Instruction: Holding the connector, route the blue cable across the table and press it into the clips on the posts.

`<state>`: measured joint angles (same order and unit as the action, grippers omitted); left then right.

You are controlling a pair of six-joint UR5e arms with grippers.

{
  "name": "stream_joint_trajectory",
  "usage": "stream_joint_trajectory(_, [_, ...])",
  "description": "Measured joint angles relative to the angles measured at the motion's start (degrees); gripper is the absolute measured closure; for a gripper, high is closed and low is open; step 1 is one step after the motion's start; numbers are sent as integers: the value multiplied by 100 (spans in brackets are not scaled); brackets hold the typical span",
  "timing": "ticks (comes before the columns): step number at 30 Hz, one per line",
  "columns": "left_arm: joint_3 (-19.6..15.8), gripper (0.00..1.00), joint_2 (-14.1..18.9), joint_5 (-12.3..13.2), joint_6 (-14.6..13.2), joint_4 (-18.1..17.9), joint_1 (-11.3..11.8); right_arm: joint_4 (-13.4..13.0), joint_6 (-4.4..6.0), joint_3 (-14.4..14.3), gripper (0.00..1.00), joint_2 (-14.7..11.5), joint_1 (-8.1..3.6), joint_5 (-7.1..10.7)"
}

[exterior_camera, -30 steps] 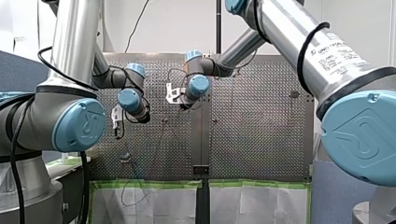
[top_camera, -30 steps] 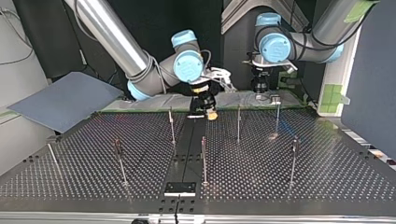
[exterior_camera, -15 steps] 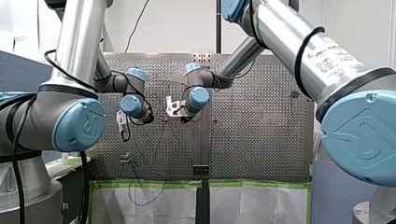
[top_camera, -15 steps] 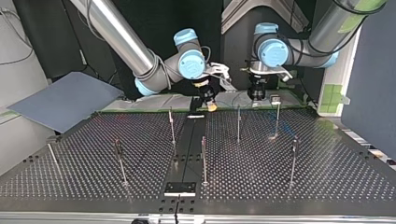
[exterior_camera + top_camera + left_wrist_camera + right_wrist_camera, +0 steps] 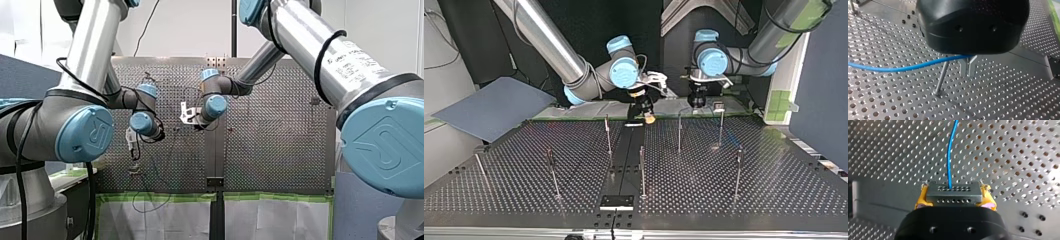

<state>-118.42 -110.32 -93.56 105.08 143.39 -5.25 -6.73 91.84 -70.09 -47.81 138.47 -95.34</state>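
In the right wrist view my right gripper is shut on the grey connector, held between its yellow pads. The blue cable leaves the connector and runs ahead over the perforated table. In the left wrist view the blue cable passes under the black body of my left gripper, whose metal fingers are shut on it, just beside a thin post. In the top view my right gripper hovers at the table's far edge near the middle, and my left gripper hangs to its right.
Several thin posts with clips stand on the table, among them ones at the middle, far middle and right. A black strip runs down the centre. Slack cable hangs over the green-taped cloth.
In the front view my left gripper has moved down and to the right with the cable, and the slack loop has shifted. My right gripper has moved down.
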Motion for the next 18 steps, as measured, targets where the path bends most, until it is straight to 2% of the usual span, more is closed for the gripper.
stream_joint_trajectory(7, [38,100,-47,49,38,-71,20,-94,67,-1,100,65,-23,69])
stream_joint_trajectory(13, [40,100,-60,58,59,-143,29,-87,78,-1,100,273,-45,82])
stream_joint_trajectory(18, [41,100,-62,107,85,-216,45,-85,91,5,100,313,-93,86])
